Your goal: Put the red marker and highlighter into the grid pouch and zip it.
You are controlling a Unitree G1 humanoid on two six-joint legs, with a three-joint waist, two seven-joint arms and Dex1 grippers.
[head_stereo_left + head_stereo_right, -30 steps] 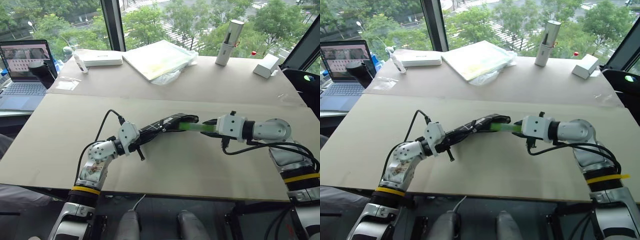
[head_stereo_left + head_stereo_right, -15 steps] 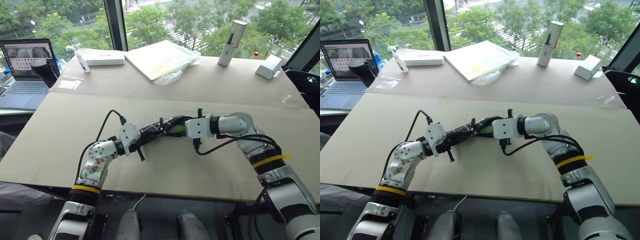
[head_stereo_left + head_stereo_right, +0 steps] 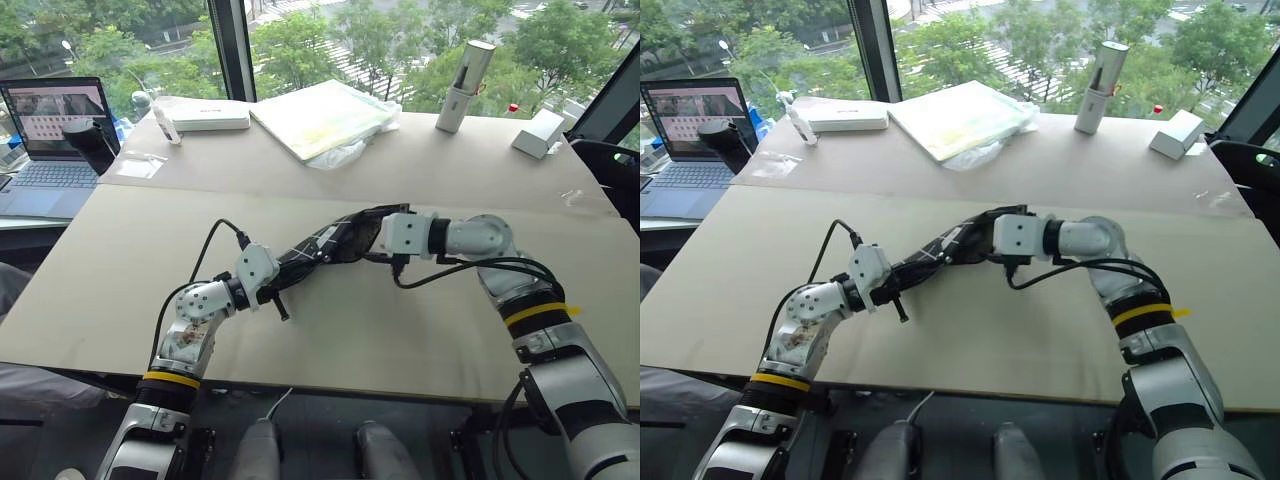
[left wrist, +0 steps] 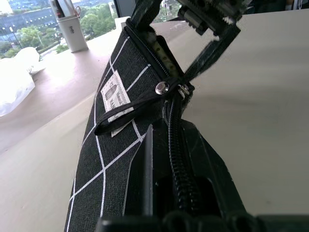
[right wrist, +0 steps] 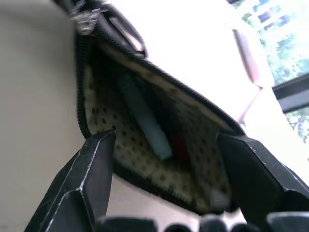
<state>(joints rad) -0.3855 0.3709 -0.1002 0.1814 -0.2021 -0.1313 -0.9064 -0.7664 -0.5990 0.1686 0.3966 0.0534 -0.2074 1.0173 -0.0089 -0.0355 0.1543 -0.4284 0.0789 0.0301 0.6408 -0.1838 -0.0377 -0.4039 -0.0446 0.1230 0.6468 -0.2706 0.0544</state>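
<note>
Over tabletop (image 3: 120, 260), highlighter (image 5: 145, 118) seemingly lies lengthwise inside grid pouch (image 4: 120, 121).

Inside the grid pouch (image 5: 159, 159) the highlighter (image 5: 145, 123) looks pale and soft in outline, and its far end disappears in the dark bottom of the pouch. Beside it, a small red spot (image 5: 181, 147) is too blurred to identify with certainty. From the head camera the mouth of the pouch is covered by the right gripper (image 3: 372, 238), so its contents cannot be seen there. The print on the pouch's white label (image 4: 115, 96) is too small to read.
</note>
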